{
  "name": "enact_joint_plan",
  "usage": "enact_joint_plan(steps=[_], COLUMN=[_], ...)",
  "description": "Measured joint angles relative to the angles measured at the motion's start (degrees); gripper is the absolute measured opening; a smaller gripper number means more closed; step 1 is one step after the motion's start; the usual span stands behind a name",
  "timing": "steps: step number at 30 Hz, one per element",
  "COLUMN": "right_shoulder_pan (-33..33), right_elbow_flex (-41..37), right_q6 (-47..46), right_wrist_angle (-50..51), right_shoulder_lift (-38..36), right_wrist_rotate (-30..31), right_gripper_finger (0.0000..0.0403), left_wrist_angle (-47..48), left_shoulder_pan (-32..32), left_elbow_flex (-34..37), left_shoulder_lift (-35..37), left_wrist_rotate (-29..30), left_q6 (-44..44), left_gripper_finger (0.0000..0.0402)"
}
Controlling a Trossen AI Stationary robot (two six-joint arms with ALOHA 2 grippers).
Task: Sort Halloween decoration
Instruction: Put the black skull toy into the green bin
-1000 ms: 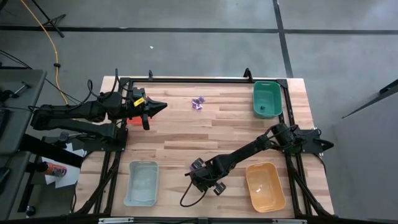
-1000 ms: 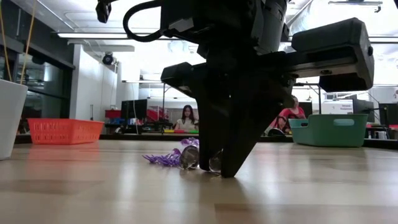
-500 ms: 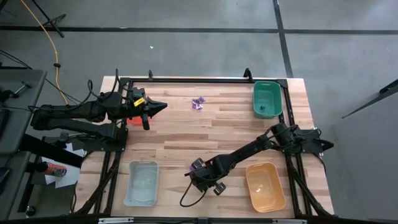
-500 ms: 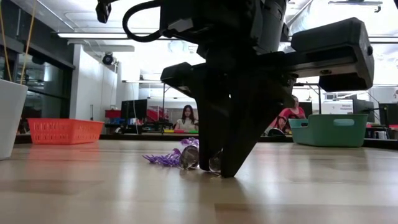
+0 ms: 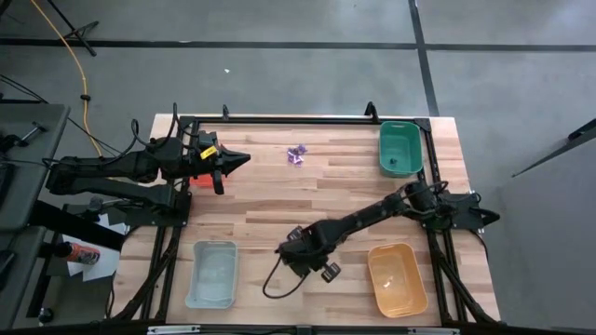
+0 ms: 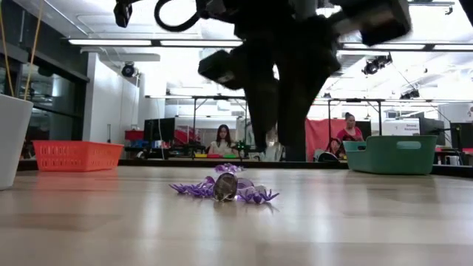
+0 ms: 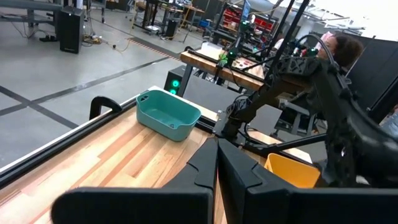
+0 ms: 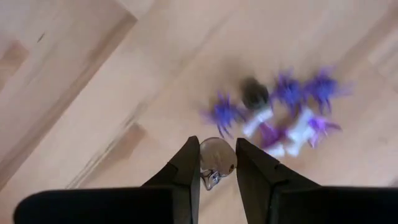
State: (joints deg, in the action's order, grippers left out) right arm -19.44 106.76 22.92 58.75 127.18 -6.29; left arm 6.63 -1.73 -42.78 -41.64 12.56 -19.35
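Note:
My right gripper hangs over the table's near middle, shut on one small whitish decoration piece. Below it on the wood lies a cluster of decoration pieces: purple spiky ones, a dark round one and whitish ones, also showing in the low view. The arm hides this cluster in the high view. A second purple cluster lies near the far edge. My left gripper waits shut at the far left, above the red tray. My right gripper pinches the rounded whitish piece between its two fingertips, coming from above and pointing down. The piece is lifted clear of the table, above the cluster it came from.
Green tray at the far right, orange tray at the near right, pale blue tray at the near left. Bare wood lies between the trays. People sit in the room beyond the table.
My right gripper has risen from the table top, where its fingertips stood at the cluster, and carries the whitish piece up with it. It has also shifted a little toward the far side. The rest of the cluster stays on the wood.

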Motion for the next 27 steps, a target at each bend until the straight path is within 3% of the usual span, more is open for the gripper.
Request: enact_joint_plan(steps=[6, 12, 19, 27], right_shoulder_pan=[2.6, 4.8, 6.7, 7.1], right_elbow_flex=[2.1, -3.5, -23.2, -45.6], right_q6=[-1.7, -4.0, -11.3, -31.9], right_wrist_angle=[10.8, 16.6, 15.2, 1.1], right_shoulder_lift=[-3.1, -8.3, -21.0, -42.5], right_wrist_rotate=[-0.3, -0.4, -0.9, -0.1], right_gripper_finger=[0.0068, 0.0068, 0.0068, 0.0068], left_wrist_angle=[0.0, 0.0, 0.1, 0.1], left_shoulder_pan=[-0.1, -0.1, -0.1, -0.1], left_elbow_flex=[0.0, 0.0, 0.0, 0.0], left_shoulder_lift=[0.0, 0.0, 0.0, 0.0], left_wrist_rotate=[0.0, 0.0, 0.0, 0.2], left_q6=[0.0, 0.0, 0.0, 0.0], left_gripper_finger=[0.0001, 0.0001, 0.0001, 0.0001])
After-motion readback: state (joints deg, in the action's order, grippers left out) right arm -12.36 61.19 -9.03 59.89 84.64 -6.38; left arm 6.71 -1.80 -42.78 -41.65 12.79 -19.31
